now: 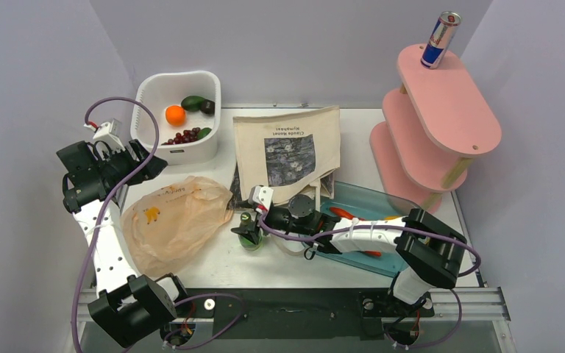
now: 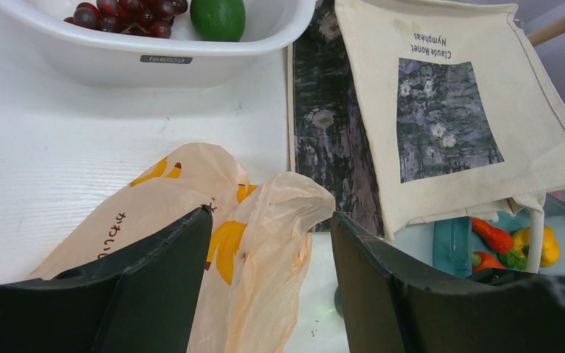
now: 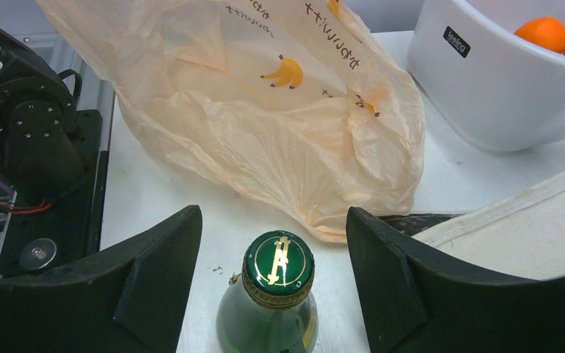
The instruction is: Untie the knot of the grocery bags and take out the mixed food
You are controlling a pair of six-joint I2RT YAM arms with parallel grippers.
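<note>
Grocery haul nearly unpacked: the peach-orange plastic bag (image 1: 173, 220) lies slack and flat on the bench (image 1: 213, 265), its handles (image 2: 294, 195) loose and no knot to be seen. The right gripper (image 3: 272, 215) stands with jaws spread wide on either side of a green bottle (image 3: 278, 268) set upright just beside the bag's mouth. A gap shows between each finger and the cap, so the bottle looks to be standing on its own rather than held. The left gripper (image 2: 271, 213), jaws partly apart and empty, hovers above the bag's upper end, near the white tub (image 1: 147, 88).

By the lie of things, the untying appears done and the unloading far along. Two carrots (image 2: 493, 235) rest in the teal tray (image 1: 360, 197) beside a yellow pepper (image 2: 537, 246). The blue-silver can (image 1: 439, 40) stands on top of the pink shelf (image 1: 449, 103). A dark avocado (image 1: 193, 103) sits in the tub with an orange (image 1: 175, 115) and grapes (image 1: 184, 136). The cream canvas tote (image 1: 287, 151) lies flat between tub and shelf, its lower corner reaching the tray.

Whether anything is hidden inside either bag cannot be told from these views. If both are empty, little seems left beyond closing the right gripper on the bottle
</note>
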